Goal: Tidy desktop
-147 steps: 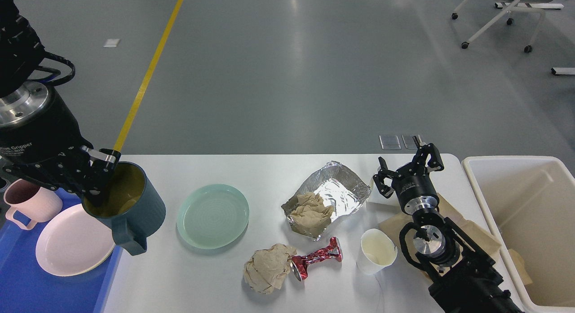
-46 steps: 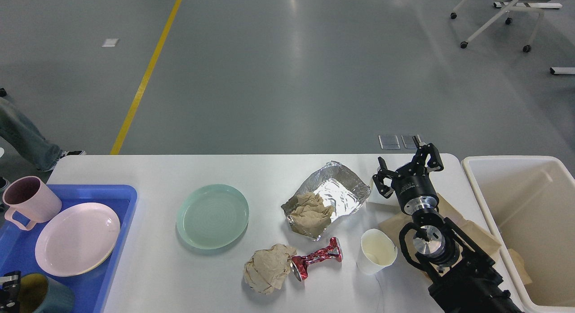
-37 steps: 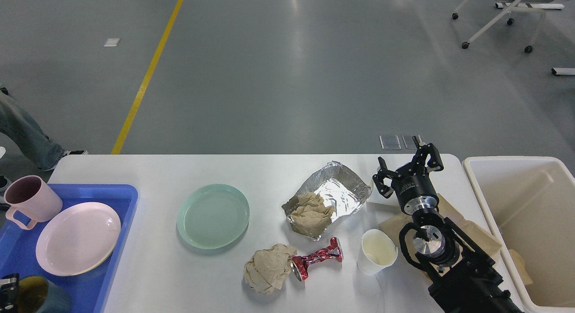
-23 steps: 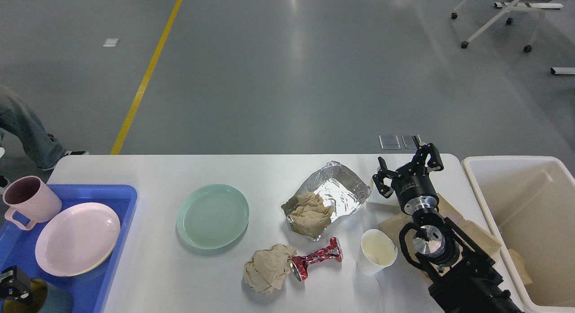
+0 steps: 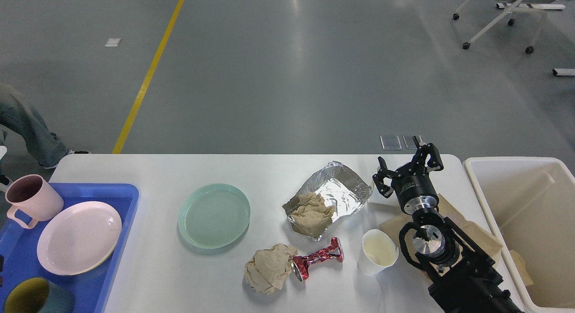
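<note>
The white desktop [image 5: 148,268] carries a green plate [image 5: 214,215], a foil sheet [image 5: 341,187] with crumpled brown paper [image 5: 310,212] on it, a brown paper ball [image 5: 268,268], a crushed red can [image 5: 316,259] and a white paper cup [image 5: 377,252]. My right gripper [image 5: 405,159] is open and empty, above the far right of the desktop, just right of the foil. A flat brown paper bag [image 5: 476,239] lies under my right arm. My left gripper is out of view.
A blue tray [image 5: 128,196] at the left holds a pink plate [image 5: 78,238], a pink mug [image 5: 31,200] and a dark teal mug [image 5: 38,297]. A cream bin [image 5: 471,167] stands at the right. A person's leg [image 5: 22,129] is beyond the left corner.
My left gripper set the teal mug down in the tray's near corner, let go and drew back out of view at the lower left. My right arm has not moved.
</note>
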Robot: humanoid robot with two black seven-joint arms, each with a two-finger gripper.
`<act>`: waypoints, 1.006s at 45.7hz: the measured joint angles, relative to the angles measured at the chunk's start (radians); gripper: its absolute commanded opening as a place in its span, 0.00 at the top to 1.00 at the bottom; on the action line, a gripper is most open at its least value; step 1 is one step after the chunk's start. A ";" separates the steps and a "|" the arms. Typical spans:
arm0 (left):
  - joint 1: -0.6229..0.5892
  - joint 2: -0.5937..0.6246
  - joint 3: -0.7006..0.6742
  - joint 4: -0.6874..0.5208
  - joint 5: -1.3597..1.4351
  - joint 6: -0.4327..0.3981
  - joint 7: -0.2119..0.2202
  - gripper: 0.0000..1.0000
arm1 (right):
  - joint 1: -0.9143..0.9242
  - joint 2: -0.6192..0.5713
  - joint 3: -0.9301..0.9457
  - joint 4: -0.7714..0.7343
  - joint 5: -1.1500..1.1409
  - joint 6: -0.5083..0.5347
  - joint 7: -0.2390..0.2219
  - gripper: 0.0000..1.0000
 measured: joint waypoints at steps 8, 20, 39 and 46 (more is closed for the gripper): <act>-0.312 -0.199 0.276 -0.111 -0.153 -0.030 -0.001 0.03 | 0.000 0.000 0.000 0.000 0.000 0.000 0.000 0.00; -0.696 -0.507 0.465 -0.320 -0.447 -0.032 0.027 0.03 | 0.000 0.000 0.000 0.000 0.000 0.001 0.000 0.00; -1.103 -0.813 0.405 -0.588 -0.753 -0.030 0.181 0.04 | -0.001 -0.001 0.000 0.000 0.000 0.001 0.000 0.00; -1.200 -0.857 0.390 -0.643 -0.832 -0.033 0.180 0.04 | -0.001 -0.001 0.000 -0.001 0.000 0.001 0.000 0.00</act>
